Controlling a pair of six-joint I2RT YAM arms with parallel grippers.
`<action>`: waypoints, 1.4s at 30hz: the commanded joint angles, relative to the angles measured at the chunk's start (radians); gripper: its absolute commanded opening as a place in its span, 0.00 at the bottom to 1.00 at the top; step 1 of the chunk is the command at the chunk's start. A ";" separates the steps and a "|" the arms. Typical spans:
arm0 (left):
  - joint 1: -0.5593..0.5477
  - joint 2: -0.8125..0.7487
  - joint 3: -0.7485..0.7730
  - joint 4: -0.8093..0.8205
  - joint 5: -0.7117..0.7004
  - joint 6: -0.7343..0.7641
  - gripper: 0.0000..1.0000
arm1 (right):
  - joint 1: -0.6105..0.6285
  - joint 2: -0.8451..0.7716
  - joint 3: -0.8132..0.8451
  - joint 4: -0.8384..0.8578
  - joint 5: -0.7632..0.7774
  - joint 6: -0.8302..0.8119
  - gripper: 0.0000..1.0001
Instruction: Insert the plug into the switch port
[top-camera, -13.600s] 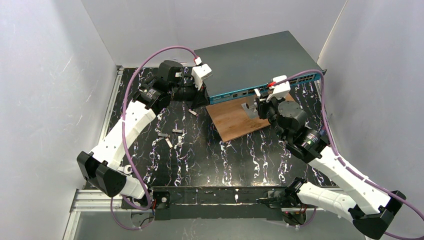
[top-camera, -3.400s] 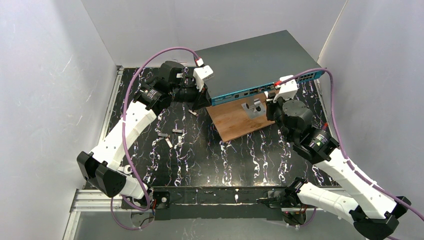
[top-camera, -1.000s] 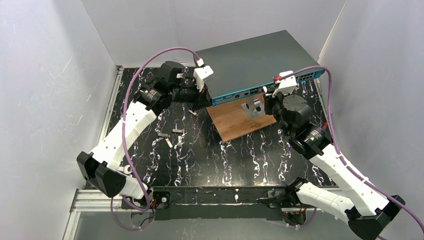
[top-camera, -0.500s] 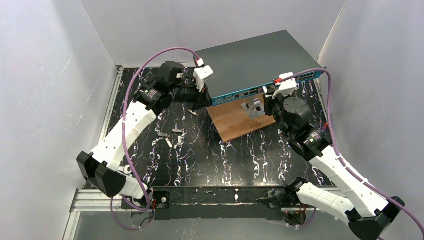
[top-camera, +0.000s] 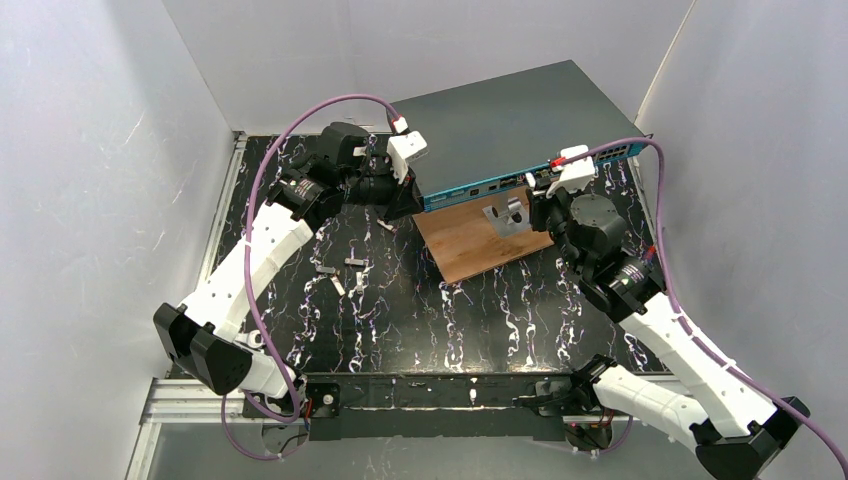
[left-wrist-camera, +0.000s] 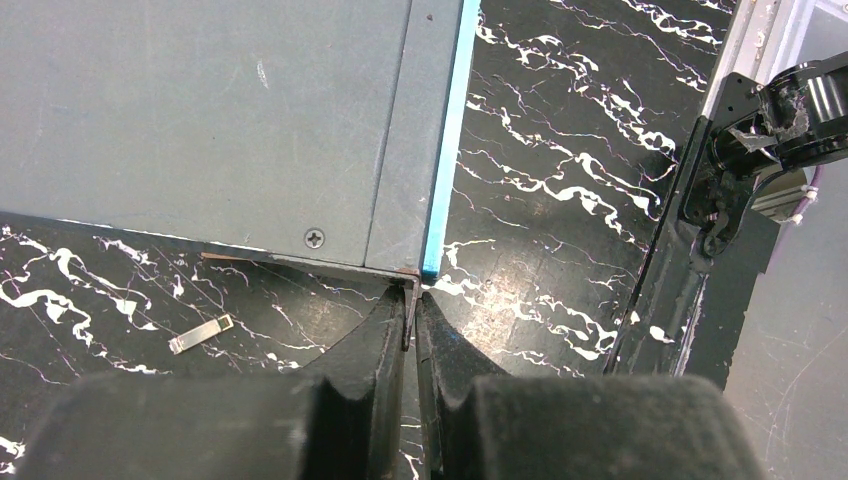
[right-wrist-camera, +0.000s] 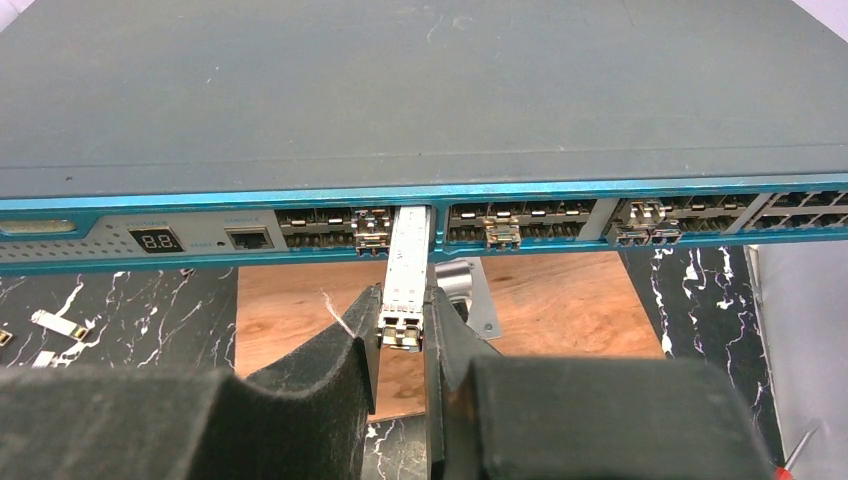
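Observation:
The switch (top-camera: 510, 115) is a wide dark grey box with a teal front strip (right-wrist-camera: 560, 190) of small sockets. My right gripper (right-wrist-camera: 402, 300) is shut on the plug (right-wrist-camera: 405, 265), a small silver module. The plug's far end sits in a socket near the middle of the strip, and most of its body sticks out toward me. My left gripper (left-wrist-camera: 414, 300) is shut on a thin metal flange at the switch's (left-wrist-camera: 200, 110) near left corner. In the top view the left gripper (top-camera: 405, 200) is at the switch's left end and the right gripper (top-camera: 538, 195) at its front.
A brown wooden board (top-camera: 475, 240) lies under the switch's front, carrying a small metal bracket (top-camera: 505, 215). Several small metal pieces (top-camera: 345, 270) lie on the black marbled table, and one strip (left-wrist-camera: 200, 333) lies near the left fingers. White walls close in on both sides.
Over the longer span the right gripper moved right and in toward the switch front. In the last second it only shifted slightly. The left arm has not moved.

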 joint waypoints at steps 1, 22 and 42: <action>-0.019 -0.046 0.004 -0.081 0.079 -0.006 0.00 | -0.003 0.009 -0.004 0.026 -0.116 -0.001 0.01; -0.025 -0.049 0.003 -0.092 0.080 -0.004 0.00 | -0.077 0.020 0.017 -0.042 -0.117 -0.007 0.01; -0.032 -0.044 0.009 -0.095 0.065 -0.004 0.00 | -0.079 0.060 0.168 -0.132 -0.103 0.037 0.01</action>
